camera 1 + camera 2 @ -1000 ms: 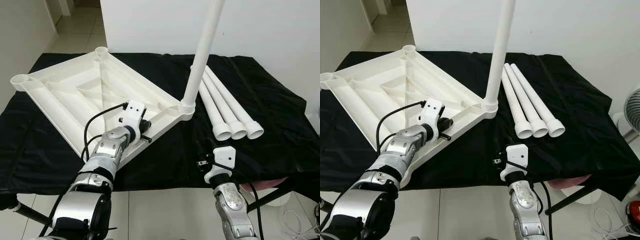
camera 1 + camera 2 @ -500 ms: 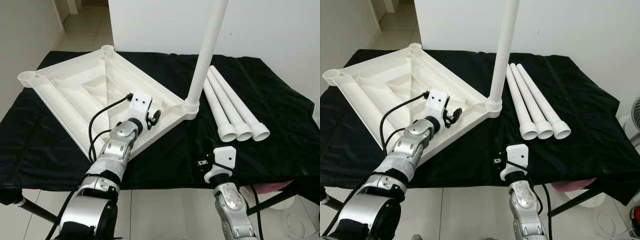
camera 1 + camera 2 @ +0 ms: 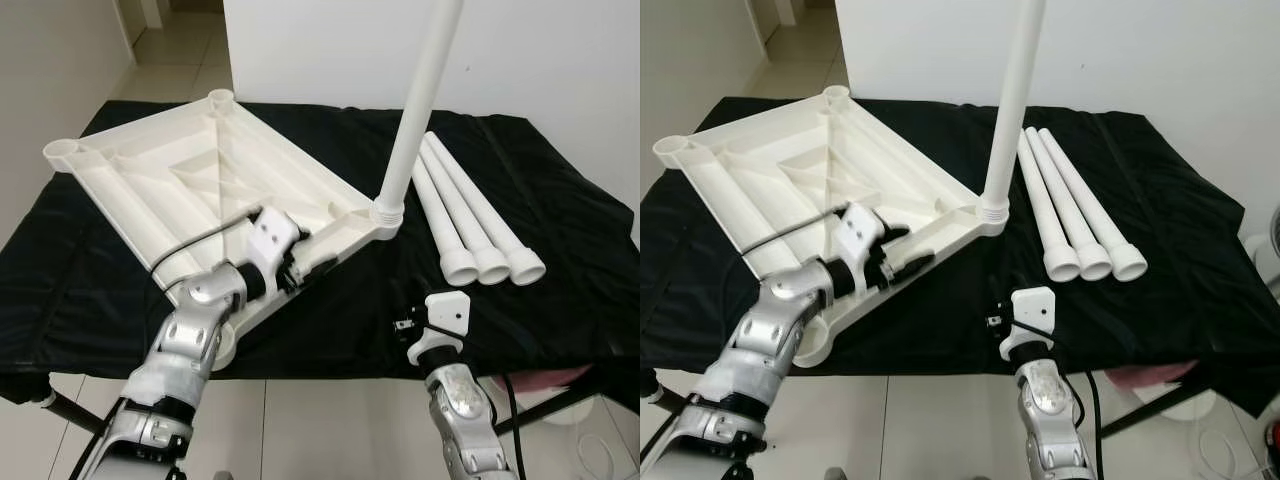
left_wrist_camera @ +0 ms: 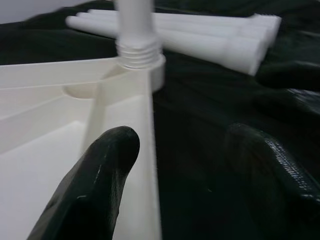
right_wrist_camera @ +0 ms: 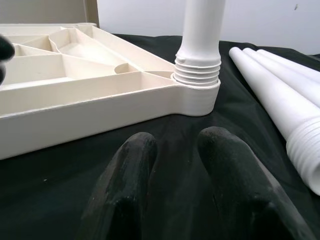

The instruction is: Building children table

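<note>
Straddling tabletop (image 3: 150, 190) edge, left hand (image 3: 300, 268) raised.

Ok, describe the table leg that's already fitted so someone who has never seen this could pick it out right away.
On the black cloth lies an upside-down white tabletop. At its corner nearest the three loose legs, one white leg stands upright in the socket, its threaded end seated there. It is the one standing up; the others lie flat side by side.
</note>
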Tool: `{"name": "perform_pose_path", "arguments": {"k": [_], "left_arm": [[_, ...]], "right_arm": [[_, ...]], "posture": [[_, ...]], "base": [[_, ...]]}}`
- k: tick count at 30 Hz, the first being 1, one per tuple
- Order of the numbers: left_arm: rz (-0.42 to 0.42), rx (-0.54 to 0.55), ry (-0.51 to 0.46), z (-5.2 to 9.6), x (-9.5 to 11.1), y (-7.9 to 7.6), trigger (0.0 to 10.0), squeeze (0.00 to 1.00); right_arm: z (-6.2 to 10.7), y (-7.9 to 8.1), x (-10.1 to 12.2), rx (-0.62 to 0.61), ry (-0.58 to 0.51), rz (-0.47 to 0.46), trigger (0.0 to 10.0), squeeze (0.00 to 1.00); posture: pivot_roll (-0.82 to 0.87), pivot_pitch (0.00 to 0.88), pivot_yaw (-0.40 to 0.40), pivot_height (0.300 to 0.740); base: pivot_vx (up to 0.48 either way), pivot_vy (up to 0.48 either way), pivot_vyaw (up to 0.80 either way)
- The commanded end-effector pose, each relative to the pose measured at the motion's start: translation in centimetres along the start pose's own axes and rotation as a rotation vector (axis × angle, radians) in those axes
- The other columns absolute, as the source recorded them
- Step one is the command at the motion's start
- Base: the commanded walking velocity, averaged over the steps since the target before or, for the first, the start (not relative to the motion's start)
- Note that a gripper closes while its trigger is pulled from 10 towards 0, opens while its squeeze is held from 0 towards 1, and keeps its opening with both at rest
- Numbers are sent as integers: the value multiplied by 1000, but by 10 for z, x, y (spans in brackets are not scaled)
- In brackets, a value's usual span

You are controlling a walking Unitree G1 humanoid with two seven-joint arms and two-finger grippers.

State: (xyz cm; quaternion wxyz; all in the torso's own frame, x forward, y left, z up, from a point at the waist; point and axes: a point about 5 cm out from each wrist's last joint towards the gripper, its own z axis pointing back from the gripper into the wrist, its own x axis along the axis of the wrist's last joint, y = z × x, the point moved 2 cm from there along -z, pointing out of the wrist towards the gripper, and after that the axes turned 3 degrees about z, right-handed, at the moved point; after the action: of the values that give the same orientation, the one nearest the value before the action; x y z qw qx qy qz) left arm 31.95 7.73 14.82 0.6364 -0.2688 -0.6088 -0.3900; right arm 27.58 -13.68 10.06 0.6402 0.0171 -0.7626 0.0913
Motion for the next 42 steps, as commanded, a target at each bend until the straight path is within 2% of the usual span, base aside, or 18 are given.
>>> {"name": "perform_pose_path", "arguments": {"k": [1, 2, 4, 5, 10, 12, 14, 15, 17, 21, 29, 36, 37, 38, 42], "left_arm": [[2, -43, -1, 0, 2, -5, 10000, 0], [-1, -65, 20, 5, -2, -9, 10000, 0], [-1, -65, 20, 5, -2, -9, 10000, 0], [-3, -61, 91, 17, -12, -9, 10000, 0], [-6, -31, 138, 24, -19, -7, 10000, 0], [-6, -31, 138, 24, -19, -7, 10000, 0], [-9, 9, 176, 27, -24, -2, 10000, 0], [-8, 47, 227, 29, -31, 3, 10000, 0], [-8, 47, 227, 29, -31, 3, 10000, 0], [44, 119, 294, 33, -39, 11, 10000, 0], [60, 181, 346, 37, -46, 18, 10000, 0], [55, 171, 358, 38, -46, 16, 10000, 0], [60, 175, 363, 38, -46, 16, 2431, 0], [65, 172, 364, 36, -46, 14, 0, 0], [67, 169, 362, 33, -45, 11, 0, 0]], "right_arm": [[2, -3, -4, -3, 16, 12, 10000, 0], [2, -3, -5, -1, 17, 13, 10000, 0], [2, -3, -5, -1, 17, 13, 10000, 0], [2, -2, -5, 7, 17, 12, 10000, 0], [2, -1, -5, 12, 17, 13, 10000, 0], [2, -1, -5, 12, 17, 13, 10000, 0], [2, -1, -5, 14, 18, 13, 10000, 0], [2, -1, -6, 16, 19, 12, 10000, 0], [2, -1, -6, 16, 19, 12, 10000, 0], [3, 1, -6, 19, 22, 10, 10000, 0], [3, 0, -7, 15, 24, 11, 10000, 0], [3, 0, -6, 15, 24, 13, 10000, 0], [3, 0, -6, 14, 25, 15, 10000, 0], [3, -1, -6, 14, 25, 15, 10000, 0], [3, -1, -6, 12, 25, 15, 10000, 0]], "posture": [[-68, 0, -23, 740], [-59, 0, -30, 740], [-59, 0, -30, 740], [-52, 0, -37, 740], [-51, 0, -37, 740], [-51, 0, -37, 740], [-49, 0, -35, 740], [-49, 0, -35, 740], [-49, 0, -35, 740], [-49, 0, -36, 740], [-49, 0, -37, 740], [-51, 0, -36, 740], [-50, 0, -36, 740], [-50, 0, -36, 740], [-50, 0, -36, 740]], "base": [[0, 0, 0], [0, 0, 0], [0, 0, 0], [0, 0, 0], [0, 0, 0], [0, 0, 0], [0, 0, 0], [0, 0, 0], [0, 0, 0], [0, 0, 0], [0, 0, 0], [0, 0, 0], [0, 0, 0], [0, 0, 0], [0, 0, 0]]}}
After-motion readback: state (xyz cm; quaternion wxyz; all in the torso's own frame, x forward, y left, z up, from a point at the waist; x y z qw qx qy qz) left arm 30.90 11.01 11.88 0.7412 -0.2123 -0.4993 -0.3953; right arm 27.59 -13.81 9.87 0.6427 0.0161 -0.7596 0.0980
